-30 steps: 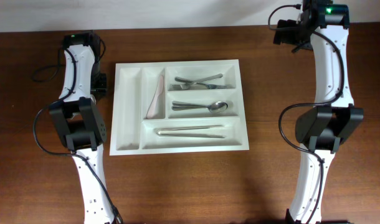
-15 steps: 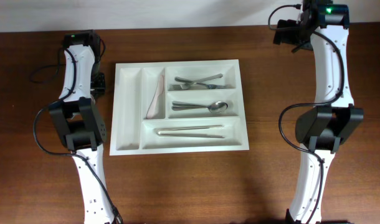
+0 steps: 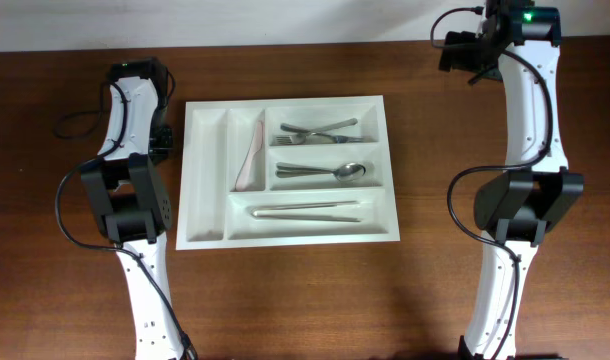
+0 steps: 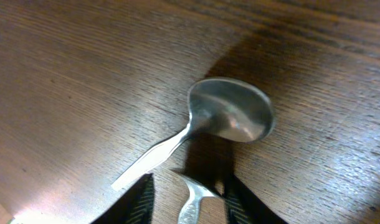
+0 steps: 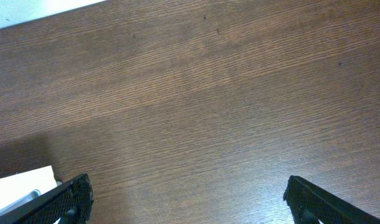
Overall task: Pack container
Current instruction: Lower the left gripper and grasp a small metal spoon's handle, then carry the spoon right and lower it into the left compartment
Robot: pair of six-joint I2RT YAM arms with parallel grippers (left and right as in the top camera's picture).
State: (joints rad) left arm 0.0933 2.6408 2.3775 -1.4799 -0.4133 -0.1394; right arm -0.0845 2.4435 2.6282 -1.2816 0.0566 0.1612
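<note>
The overhead looks straight down on the whole table [image 3: 425,300] and cutlery tray [image 3: 207,190]. The left wrist view sits close over a spoon [image 4: 230,117]; the right, higher, catches a white corner [image 5: 22,183], probably that tray.

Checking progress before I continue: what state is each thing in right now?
container: flat on table, leftmost slot empty, other four hold utensils.
spoon: loose on table, outside container.
left claw: open, metal handle between its fingers.
right claw: open, empty, over bare table.

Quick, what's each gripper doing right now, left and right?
Left gripper: open, over a spoon; a thin metal piece lies between its fingers, apparently not pinched.
Right gripper: open, holding nothing.
</note>
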